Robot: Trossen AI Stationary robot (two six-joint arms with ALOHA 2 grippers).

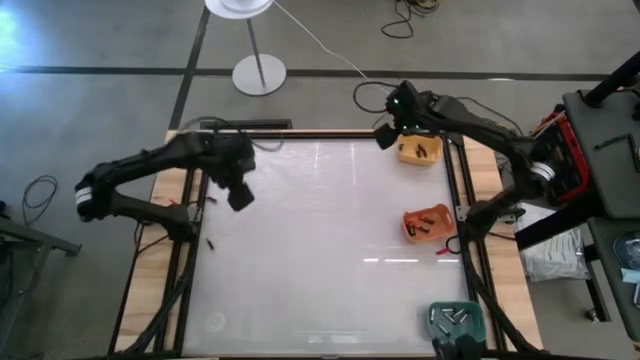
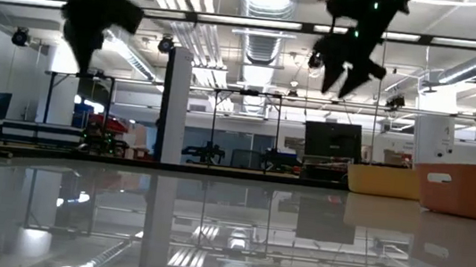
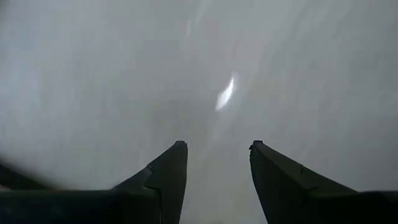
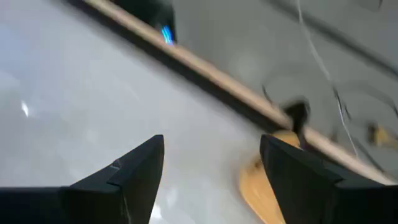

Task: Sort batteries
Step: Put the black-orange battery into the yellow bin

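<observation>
Right gripper jaws apart, seemingly empty, beside yellow tray.

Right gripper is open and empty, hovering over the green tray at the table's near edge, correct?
Not quite. The right gripper is open and empty, but the high view shows it beside the yellow tray at the far edge, not the green tray.

Batteries are all tiny little cylinders. A few dark ones sit in the yellow tray at the far right corner. More dark reddish ones lie jumbled in the orange tray mid-right. Silvery grey ones lie in the green tray near the front right. One stray lies near the table's left edge.
</observation>
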